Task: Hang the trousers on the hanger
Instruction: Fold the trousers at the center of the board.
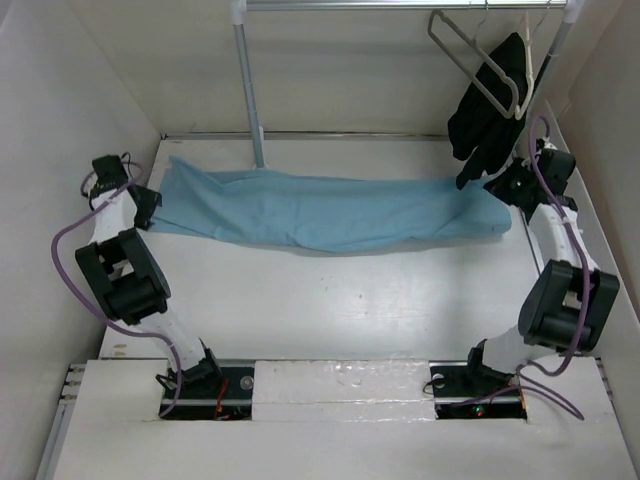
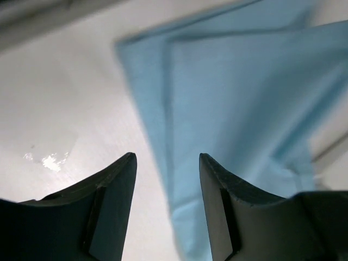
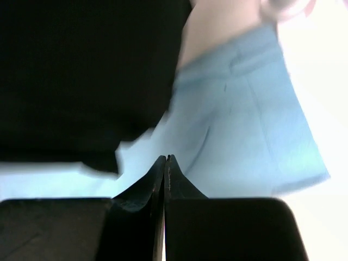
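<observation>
The left gripper [image 1: 150,205] stands with its jaws parted and nothing between them, just at the left end of the large light blue trousers of thin soft cloth [image 1: 320,210]. In the left wrist view the gripper [image 2: 166,157] hangs over the line where bare table meets the cloth [image 2: 244,98], one finger above each. The right gripper [image 1: 505,185] is at the trousers' right end. Its wrist view shows the gripper [image 3: 166,159] pressed fully together, with no cloth visible between the tips. The blue cloth [image 3: 244,125] lies just beyond them.

The trousers lie flat and folded on the white table [image 1: 330,310], their long axis running left to right across the far half, from one gripper to the other. The near long edge sags slightly toward the arms. Bare table is open between that edge and the arm bases.

The thin grey rounded-triangle clothes hanger [image 1: 466,68] hangs tilted from the metal rail [image 1: 400,5] at upper right, above the trousers' right end. Just beside it a thicker cream-white hanger [image 1: 527,60] carries a black garment [image 1: 490,100], whose lower edge reaches down to the right gripper. This garment [image 3: 81,70] fills the left of the right wrist view. A grey upright post [image 1: 250,90] stands behind the trousers' left part.
</observation>
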Robot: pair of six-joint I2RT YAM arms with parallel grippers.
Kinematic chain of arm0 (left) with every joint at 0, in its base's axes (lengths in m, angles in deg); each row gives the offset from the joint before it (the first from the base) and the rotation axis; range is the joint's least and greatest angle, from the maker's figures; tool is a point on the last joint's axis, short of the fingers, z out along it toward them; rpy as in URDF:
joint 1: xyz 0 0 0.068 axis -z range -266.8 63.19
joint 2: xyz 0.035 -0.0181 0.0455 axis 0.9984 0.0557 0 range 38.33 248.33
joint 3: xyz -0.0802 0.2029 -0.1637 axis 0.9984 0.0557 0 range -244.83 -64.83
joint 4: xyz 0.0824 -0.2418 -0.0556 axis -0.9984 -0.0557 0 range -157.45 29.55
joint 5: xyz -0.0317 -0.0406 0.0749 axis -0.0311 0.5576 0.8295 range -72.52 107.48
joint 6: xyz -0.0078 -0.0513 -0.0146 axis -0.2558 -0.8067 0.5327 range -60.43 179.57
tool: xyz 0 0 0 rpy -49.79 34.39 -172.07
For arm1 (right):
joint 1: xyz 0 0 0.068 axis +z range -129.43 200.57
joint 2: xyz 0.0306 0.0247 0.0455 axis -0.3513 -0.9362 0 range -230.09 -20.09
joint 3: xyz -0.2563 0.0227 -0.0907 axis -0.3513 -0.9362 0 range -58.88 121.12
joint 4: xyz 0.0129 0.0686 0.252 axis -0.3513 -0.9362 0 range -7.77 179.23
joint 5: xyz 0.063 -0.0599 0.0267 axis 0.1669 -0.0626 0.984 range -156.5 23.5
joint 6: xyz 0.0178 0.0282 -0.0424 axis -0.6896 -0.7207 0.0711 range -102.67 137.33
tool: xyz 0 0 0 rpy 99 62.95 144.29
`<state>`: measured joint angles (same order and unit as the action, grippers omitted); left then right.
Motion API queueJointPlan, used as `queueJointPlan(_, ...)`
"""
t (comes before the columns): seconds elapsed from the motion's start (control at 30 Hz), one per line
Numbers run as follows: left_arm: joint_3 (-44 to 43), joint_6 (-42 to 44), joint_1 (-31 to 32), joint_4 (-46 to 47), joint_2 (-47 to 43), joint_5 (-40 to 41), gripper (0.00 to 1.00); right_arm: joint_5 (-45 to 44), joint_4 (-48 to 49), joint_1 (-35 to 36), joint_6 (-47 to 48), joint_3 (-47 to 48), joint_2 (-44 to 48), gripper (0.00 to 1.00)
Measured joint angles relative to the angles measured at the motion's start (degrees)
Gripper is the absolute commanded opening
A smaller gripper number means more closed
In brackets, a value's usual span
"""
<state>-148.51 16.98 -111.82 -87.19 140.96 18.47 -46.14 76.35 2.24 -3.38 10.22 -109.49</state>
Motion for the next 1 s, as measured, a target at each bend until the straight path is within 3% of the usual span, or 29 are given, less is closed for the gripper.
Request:
queueJointPlan(0.1, 10.7, -1.5, -2.8, 4.4, 0.0, -5.5, 0.46, -0.5, 0.6, 0.8, 0.4, -5.8, 5.6, 0.00)
queueJointPlan(0.17, 14.6, -1.6, -4.5, 5.2, 1.8, -7.6, 0.47, -0.4, 0.6, 1.2, 0.8, -9.8, 8.9, 0.14)
queueJointPlan(0.27, 15.4, -1.6, -5.3, 7.0, 3.1, -9.9, 0.46, 0.2, 0.4, 1.6, 1.5, -13.1, 11.5, 0.22)
queueJointPlan(0.3, 15.2, -1.6, -5.2, 8.2, 3.0, -10.3, 0.46, 0.9, 0.2, 1.8, 1.8, -14.3, 12.4, 0.23)
queueJointPlan(0.4, 14.1, -1.6, -5.0, 10.7, 3.8, -12.3, 0.33, 2.0, 0.0, 3.0, 3.2, -15.9, 13.5, 0.20)
queueJointPlan(0.63, 13.7, -1.9, -4.6, 15.0, 3.5, -13.9, 0.30, 3.8, -0.3, 9.0, 6.1, -20.4, 17.1, 0.02)
queueJointPlan(1.0, 1.6, -2.3, -4.6, 13.4, 9.6, -11.4, 0.26, 3.9, -0.8, 10.2, 8.5, -21.3, 17.1, 0.02)
